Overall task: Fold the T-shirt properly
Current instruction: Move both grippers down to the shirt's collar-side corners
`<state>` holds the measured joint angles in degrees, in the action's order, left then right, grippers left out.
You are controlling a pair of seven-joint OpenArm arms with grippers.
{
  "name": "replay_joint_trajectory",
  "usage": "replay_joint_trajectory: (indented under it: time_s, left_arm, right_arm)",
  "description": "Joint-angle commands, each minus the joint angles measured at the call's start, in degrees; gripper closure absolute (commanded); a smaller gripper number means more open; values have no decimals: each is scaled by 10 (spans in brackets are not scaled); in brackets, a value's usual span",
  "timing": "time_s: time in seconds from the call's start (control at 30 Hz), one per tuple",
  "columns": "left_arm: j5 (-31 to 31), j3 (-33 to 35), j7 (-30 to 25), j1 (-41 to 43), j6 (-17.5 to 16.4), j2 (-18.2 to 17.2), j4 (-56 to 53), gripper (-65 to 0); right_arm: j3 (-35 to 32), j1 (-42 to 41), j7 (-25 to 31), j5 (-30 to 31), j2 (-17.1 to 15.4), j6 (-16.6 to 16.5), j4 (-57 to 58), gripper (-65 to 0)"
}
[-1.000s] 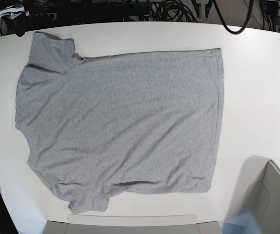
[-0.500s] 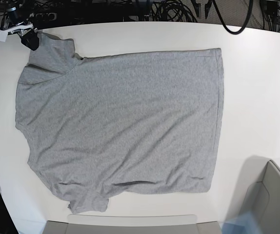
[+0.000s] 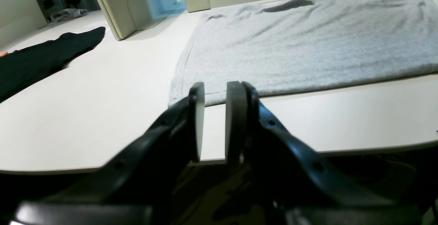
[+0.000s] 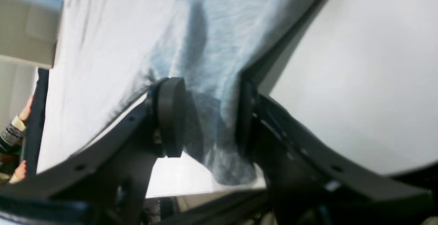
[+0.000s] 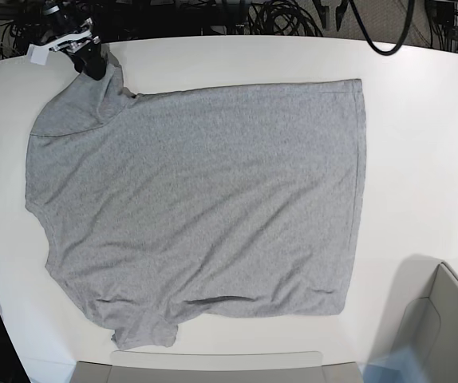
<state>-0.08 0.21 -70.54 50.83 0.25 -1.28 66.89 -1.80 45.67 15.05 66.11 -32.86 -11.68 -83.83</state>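
The grey T-shirt (image 5: 197, 191) lies spread flat on the white table (image 5: 420, 128), plain side up, with its sleeves at the left and its hem at the right. My right gripper (image 5: 92, 64) is at the far left sleeve. In the right wrist view its jaws stand apart (image 4: 208, 115) with sleeve fabric (image 4: 212, 81) between the pads. In the left wrist view my left gripper (image 3: 214, 122) hovers just off the table edge, short of the T-shirt's hem corner (image 3: 191, 95). Its fingers (image 3: 236, 122) stand a narrow gap apart with nothing between them.
Beige bins stand at the near edge (image 5: 213, 367) and near right corner (image 5: 444, 327). A black garment (image 3: 44, 60) lies on the table to the right of the shirt. Cables (image 5: 285, 16) run behind the far edge. A person's hand (image 4: 20, 115) shows at the left.
My right gripper has come in from the far left corner onto the upper sleeve, and the sleeve's edge has shifted. A dark sliver of the black garment has appeared at the right edge.
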Motion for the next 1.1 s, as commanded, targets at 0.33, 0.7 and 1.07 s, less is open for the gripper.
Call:
replay_joint_trajectory:
  time_s: [0.33, 0.7, 1.07]
  left_arm:
    - [-119, 48, 237, 59, -2, -12, 295, -218]
    - [-681, 55, 612, -12, -42, -235, 390, -229]
    - [-732, 35, 656, -38, 16, -246, 286, -229]
  right_arm:
    - [54, 9, -51, -17, 2, 29, 8, -242]
    - [74, 18, -51, -20, 2, 29, 9, -242]
    - [74, 13, -51, -18, 2, 29, 41, -242]
